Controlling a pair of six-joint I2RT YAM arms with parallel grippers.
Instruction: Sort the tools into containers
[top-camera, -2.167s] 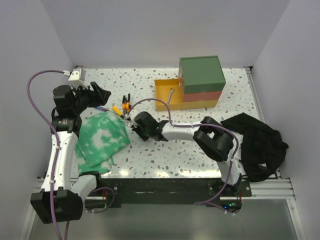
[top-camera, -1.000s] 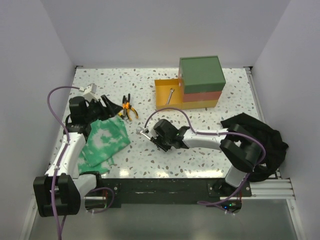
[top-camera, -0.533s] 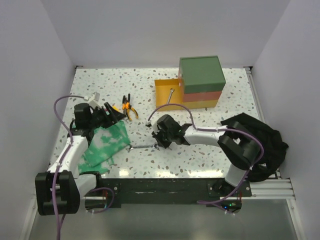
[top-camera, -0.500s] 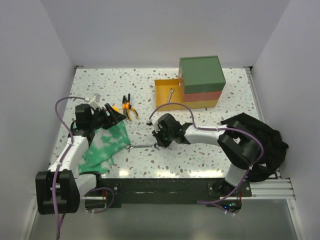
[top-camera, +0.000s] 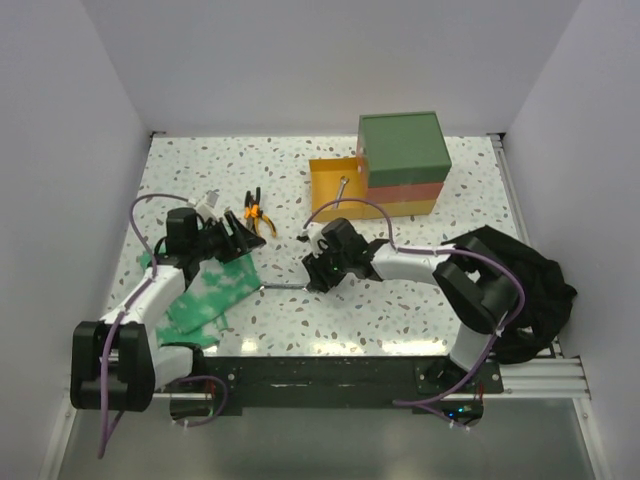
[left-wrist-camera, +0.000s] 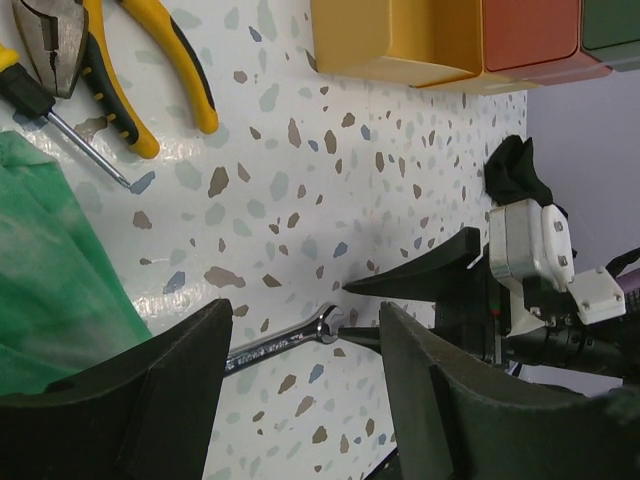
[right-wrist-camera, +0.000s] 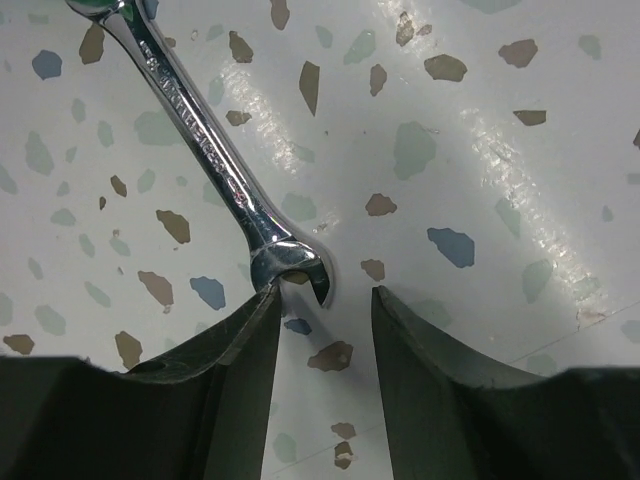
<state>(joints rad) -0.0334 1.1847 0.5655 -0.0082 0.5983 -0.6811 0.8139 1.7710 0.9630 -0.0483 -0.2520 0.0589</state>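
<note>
Where overhead blurs, wrist view shows right claw (right-wrist-camera: 322, 300) straddling wrench (right-wrist-camera: 192, 112) end.

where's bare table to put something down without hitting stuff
Bare tabletop: the far-left corner behind the pliers, left of the yellow drawer; also the near strip between the green cloth and the black cloth. Crowded: centre-left, where the wrench, pliers, left pincer and right pincer meet.

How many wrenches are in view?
2. One wrench in the open yellow drawer; another wrench on the table, its head at the right gripper. More may hide under the green cloth.
</note>
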